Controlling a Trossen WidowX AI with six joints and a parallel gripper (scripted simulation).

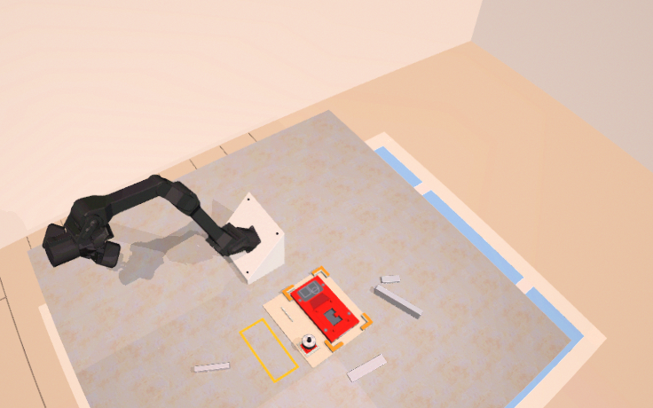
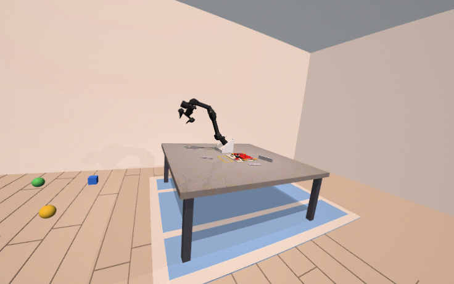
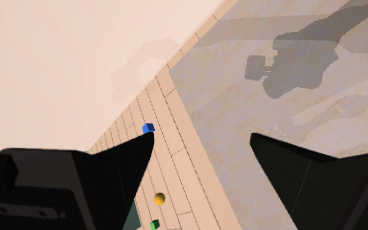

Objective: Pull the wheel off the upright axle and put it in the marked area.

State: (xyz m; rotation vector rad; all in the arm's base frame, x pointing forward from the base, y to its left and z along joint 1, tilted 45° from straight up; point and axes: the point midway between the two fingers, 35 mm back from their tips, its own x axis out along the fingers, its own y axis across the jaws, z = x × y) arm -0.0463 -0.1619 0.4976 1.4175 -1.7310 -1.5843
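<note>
The wheel (image 1: 311, 341), a small black tyre with a white hub, sits on the upright axle on a red base at the near corner of a beige board (image 1: 274, 306). The marked area (image 1: 257, 357) (image 2: 224, 160) is a yellow rectangle outline on the table just left of the wheel. My gripper (image 1: 83, 251) (image 2: 187, 118) (image 3: 202, 137) is open and holds nothing. It hangs high above the table's far left edge, far from the wheel. In the wrist view table edge and floor show between the fingers. The wheel is too small to make out in the exterior view.
A red board (image 1: 324, 309) (image 2: 242, 156) with orange corner brackets lies beside the wheel. Grey bars (image 1: 397, 302) (image 1: 366, 367) (image 1: 211, 366) lie around it. The arm's white wedge mount (image 1: 263, 248) stands behind. A blue cube (image 3: 148, 128) (image 2: 92, 179) and balls (image 2: 47, 211) lie on the floor.
</note>
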